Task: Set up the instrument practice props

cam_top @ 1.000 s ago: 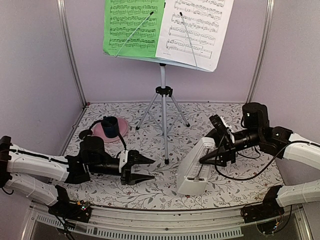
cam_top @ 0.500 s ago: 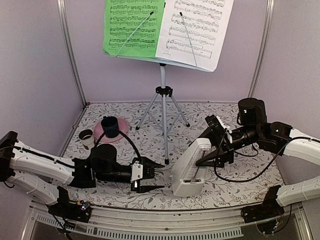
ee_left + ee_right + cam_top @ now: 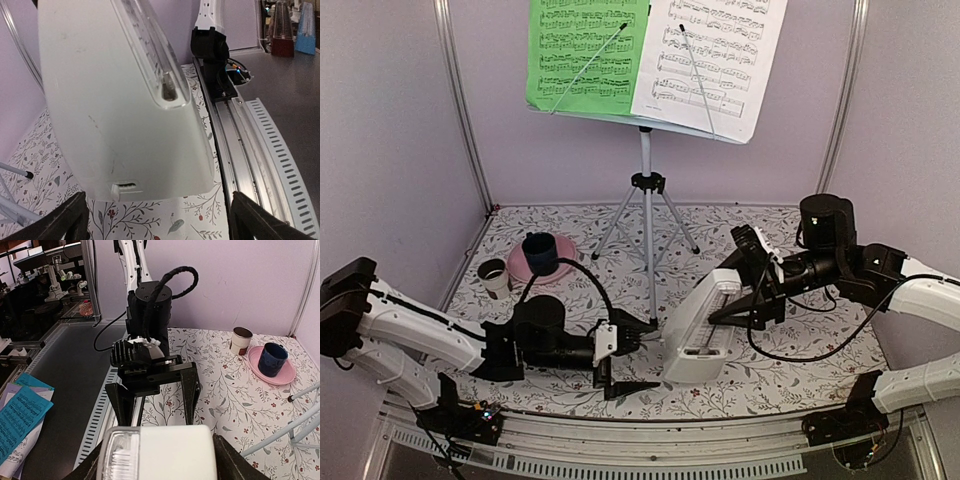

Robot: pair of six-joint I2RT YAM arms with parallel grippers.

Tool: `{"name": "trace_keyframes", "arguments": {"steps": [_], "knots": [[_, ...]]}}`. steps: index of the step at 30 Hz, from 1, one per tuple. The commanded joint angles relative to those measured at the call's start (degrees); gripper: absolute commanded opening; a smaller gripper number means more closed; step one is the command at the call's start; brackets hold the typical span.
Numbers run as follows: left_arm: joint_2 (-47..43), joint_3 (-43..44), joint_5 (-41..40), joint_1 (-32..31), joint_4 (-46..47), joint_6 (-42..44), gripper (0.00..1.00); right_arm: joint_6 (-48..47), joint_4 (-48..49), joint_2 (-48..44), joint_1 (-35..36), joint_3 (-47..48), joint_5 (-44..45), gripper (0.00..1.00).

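The pale grey music stand (image 3: 646,235) rises at the back centre on its tripod. A green sheet (image 3: 585,55) and a white sheet (image 3: 710,60) rest on its desk. The white pyramid metronome (image 3: 702,325) leans right on the floral table. My right gripper (image 3: 748,293) is shut on its narrow top, and in the right wrist view the metronome (image 3: 167,452) fills the space between the fingers (image 3: 227,460). My left gripper (image 3: 656,356) is open just left of the metronome base. In the left wrist view the metronome (image 3: 125,100) looms ahead of the wide fingers (image 3: 65,220), with nothing between them.
A dark blue cup (image 3: 540,252) sits on a pink plate (image 3: 516,264) at the back left, beside a small white cup (image 3: 494,277). Tripod legs (image 3: 672,215) spread over the middle. A metal rail (image 3: 650,432) runs along the near edge. Purple walls close in both sides.
My left gripper has moved right up to the metronome base and its jaws have spread wide. The right gripper has shifted the tilted metronome slightly left.
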Motion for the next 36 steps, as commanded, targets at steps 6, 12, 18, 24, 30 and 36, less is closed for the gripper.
{"name": "trace_keyframes", "arguments": {"steps": [6, 12, 18, 24, 30, 36], "knots": [[3.83, 0.97, -2.72, -0.79, 4.99, -6.69, 0.99, 0.5, 6.79, -3.01, 0.71, 2.31, -0.49, 0.01], [4.63, 1.92, -3.45, -0.81, 5.82, -8.34, 0.95, 0.25, 6.84, -2.88, 0.81, 2.13, 0.05, 0.01], [6.27, 2.36, -3.86, -1.61, 7.27, -9.22, 0.97, 0.84, 7.48, -2.72, 0.83, 1.82, 1.21, 0.0], [7.17, 3.14, -5.01, -2.06, 8.12, -9.74, 0.93, 1.49, 8.1, -2.96, 0.89, 1.21, 1.72, 0.0], [6.51, 2.46, -6.82, -2.34, 8.43, -9.77, 0.86, 1.35, 8.0, -2.74, 0.9, 1.09, 2.08, 0.0], [6.26, 2.18, -8.38, -2.51, 8.24, -9.01, 0.76, 1.33, 7.99, -2.91, 0.9, 0.77, 2.93, 0.0]]}}
